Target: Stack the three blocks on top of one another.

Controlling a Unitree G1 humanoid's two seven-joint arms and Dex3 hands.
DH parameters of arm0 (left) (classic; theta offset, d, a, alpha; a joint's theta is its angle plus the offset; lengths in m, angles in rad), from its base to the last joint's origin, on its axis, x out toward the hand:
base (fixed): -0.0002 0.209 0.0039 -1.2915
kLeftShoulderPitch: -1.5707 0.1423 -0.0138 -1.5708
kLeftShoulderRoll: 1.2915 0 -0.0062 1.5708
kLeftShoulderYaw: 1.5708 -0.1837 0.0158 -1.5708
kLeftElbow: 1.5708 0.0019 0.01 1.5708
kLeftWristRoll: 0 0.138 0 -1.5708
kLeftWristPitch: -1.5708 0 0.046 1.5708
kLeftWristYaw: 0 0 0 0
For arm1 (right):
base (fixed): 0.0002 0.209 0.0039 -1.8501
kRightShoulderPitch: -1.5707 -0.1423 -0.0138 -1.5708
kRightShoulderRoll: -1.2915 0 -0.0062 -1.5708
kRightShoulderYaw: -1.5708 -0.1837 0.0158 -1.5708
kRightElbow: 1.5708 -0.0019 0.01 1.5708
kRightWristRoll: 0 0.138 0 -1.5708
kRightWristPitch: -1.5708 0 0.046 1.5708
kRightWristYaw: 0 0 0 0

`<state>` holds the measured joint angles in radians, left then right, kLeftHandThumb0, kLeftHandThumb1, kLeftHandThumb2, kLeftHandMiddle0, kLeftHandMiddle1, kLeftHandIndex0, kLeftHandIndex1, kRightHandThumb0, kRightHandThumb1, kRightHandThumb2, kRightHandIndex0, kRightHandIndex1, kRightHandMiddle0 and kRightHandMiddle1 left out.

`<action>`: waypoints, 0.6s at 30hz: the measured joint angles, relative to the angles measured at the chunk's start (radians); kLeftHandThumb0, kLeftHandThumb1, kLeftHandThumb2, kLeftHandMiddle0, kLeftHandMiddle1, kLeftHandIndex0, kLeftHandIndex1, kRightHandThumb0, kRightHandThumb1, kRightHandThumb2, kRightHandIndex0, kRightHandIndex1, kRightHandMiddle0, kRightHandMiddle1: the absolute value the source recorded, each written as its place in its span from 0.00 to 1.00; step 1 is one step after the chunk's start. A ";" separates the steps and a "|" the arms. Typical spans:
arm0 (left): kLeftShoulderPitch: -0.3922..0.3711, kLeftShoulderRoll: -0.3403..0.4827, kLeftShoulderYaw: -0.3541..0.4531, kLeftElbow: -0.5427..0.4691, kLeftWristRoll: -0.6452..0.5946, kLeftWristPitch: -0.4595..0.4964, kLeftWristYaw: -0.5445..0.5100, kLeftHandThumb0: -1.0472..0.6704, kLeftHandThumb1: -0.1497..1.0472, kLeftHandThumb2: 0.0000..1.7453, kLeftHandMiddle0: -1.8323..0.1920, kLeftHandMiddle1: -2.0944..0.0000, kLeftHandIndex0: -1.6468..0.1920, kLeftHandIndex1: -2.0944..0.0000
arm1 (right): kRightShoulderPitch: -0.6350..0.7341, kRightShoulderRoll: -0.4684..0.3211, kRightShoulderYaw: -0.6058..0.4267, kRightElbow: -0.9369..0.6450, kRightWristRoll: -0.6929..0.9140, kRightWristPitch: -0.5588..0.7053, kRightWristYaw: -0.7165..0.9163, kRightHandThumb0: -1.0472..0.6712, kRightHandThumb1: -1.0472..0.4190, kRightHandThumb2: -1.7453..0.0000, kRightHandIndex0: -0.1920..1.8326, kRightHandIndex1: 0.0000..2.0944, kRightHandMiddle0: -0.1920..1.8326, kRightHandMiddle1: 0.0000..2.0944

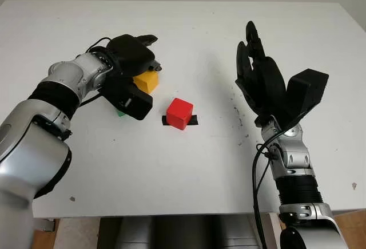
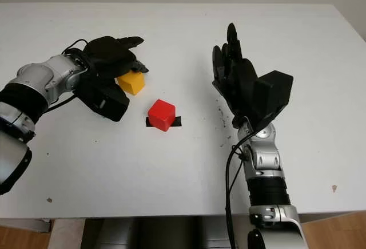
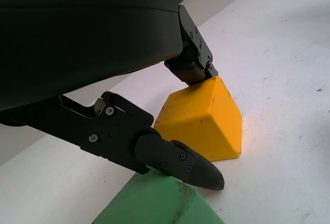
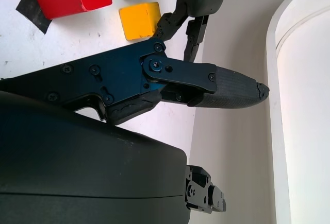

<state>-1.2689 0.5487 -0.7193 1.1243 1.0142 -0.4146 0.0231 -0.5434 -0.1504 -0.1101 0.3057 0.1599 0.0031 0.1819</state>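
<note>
- Left eye view: the left hand [image 1: 132,60] is hovering over the left-centre of the white table [image 1: 189,174], its fingers still spread around the yellow block [image 1: 146,80].
- Left wrist view: one fingertip [image 3: 193,69] is touching the yellow block's top edge and another finger [image 3: 180,162] is crossing in front of its lower corner; whether the block is clamped or only caged, I cannot tell. The block is sitting on the table surface.
- The green block [image 3: 157,203] is lying just beside the yellow one, under the hand; in the left eye view it is showing as a small green sliver [image 1: 120,113] at the hand's near edge.
- The red block [image 1: 179,113] is sitting on a black tape mark [image 1: 193,120] near table centre, just to the right of the yellow block, apart from it.
- The right hand [image 1: 269,83] is standing raised over the right half of the table, open, holding nothing, fingers pointing to the far side, well apart from all three blocks.
- Open surface is lying between the red block and the right hand, along the near edge, and across the far half of the table.
</note>
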 measured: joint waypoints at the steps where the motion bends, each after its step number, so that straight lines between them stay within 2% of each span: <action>1: 0.000 -0.001 -0.001 0.002 0.000 0.000 0.011 0.33 0.89 0.03 0.83 0.97 0.53 0.74 | 0.000 0.000 0.000 0.000 0.000 0.000 0.000 0.17 0.00 0.66 0.00 0.00 0.00 0.00; 3: 0.000 -0.002 -0.002 0.004 0.000 0.000 0.031 0.35 0.90 0.03 0.80 0.97 0.59 0.57 | 0.000 0.000 0.000 0.000 -0.001 0.000 -0.001 0.17 0.00 0.66 0.00 0.00 0.00 0.00; 4: 0.000 -0.003 -0.002 0.004 0.001 0.000 0.039 0.36 0.91 0.03 0.79 0.97 0.61 0.51 | 0.001 0.000 0.000 0.000 -0.001 0.000 -0.001 0.17 0.00 0.66 0.00 0.00 0.00 0.00; 7: 0.000 -0.005 -0.009 0.009 0.010 0.001 0.066 0.37 0.90 0.03 0.77 0.97 0.64 0.43 | 0.001 0.000 0.000 0.000 0.000 0.000 -0.001 0.17 0.00 0.66 0.00 0.00 0.00 0.00; 10: 0.000 -0.006 -0.016 0.010 0.019 0.001 0.088 0.37 0.90 0.03 0.76 0.97 0.65 0.41 | 0.001 0.000 0.000 0.000 -0.002 0.000 -0.003 0.17 0.00 0.65 0.00 0.00 0.00 0.00; 18: 0.000 -0.008 -0.026 0.010 0.034 0.005 0.115 0.37 0.90 0.03 0.74 0.97 0.64 0.43 | 0.003 0.000 -0.001 0.000 0.005 0.000 0.000 0.18 0.00 0.66 0.00 0.00 0.00 0.00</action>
<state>-1.2690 0.5410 -0.7453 1.1343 1.0485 -0.4093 0.1381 -0.5404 -0.1501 -0.1108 0.3056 0.1645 0.0028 0.1816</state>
